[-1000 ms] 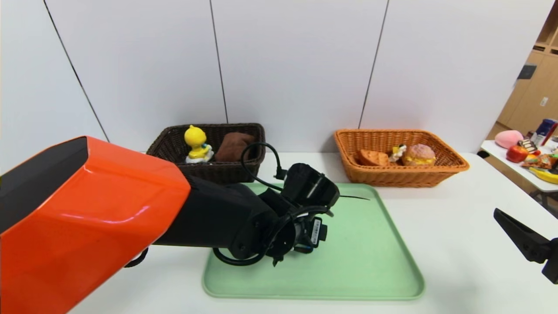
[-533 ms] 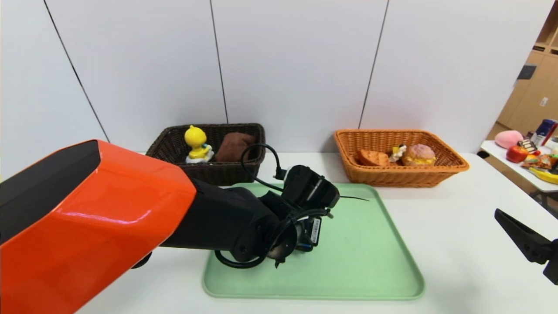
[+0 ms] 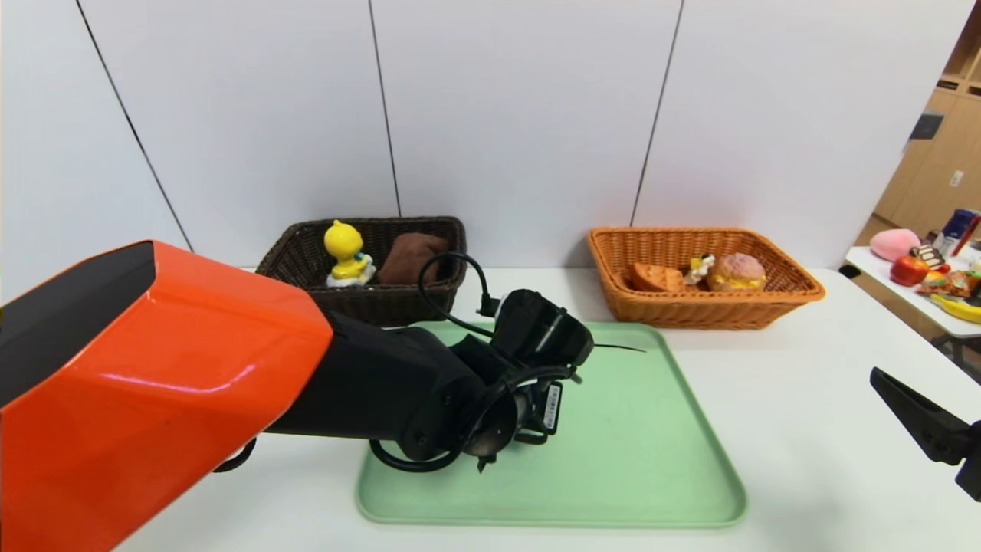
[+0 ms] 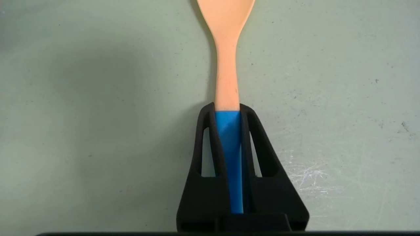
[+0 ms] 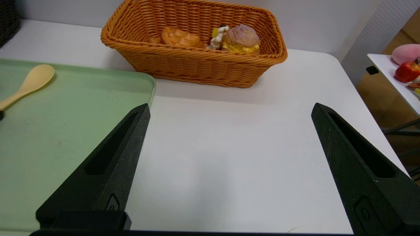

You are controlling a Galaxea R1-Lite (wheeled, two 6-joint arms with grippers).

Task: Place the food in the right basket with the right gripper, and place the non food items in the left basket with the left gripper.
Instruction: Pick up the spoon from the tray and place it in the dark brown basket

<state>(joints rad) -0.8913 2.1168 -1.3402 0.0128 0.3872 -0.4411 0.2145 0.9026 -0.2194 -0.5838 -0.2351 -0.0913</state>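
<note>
A yellow spoon [image 4: 226,62] with a blue handle lies on the green tray [image 3: 636,460]. My left gripper [image 4: 227,106] is shut on that blue handle, low over the tray's middle; in the head view the wrist hides the fingers. The spoon's bowl [image 5: 32,80] shows in the right wrist view. The dark left basket [image 3: 383,303] holds the yellow duck [image 3: 345,253] and the brown towel [image 3: 410,257]. The orange-tan right basket [image 3: 705,310] holds the waffle wedge [image 3: 655,277] and the bun [image 3: 737,272]. My right gripper [image 5: 229,109] hangs open over bare table at the right.
The white table [image 3: 805,399] ends just right of my right gripper. A side table [image 3: 900,295] with several toy foods stands beyond it at the far right. My orange left upper arm [image 3: 153,383] fills the head view's lower left.
My left gripper's jaws have closed onto the spoon's blue handle, and the wrist has shifted slightly. The right arm has stayed still.
</note>
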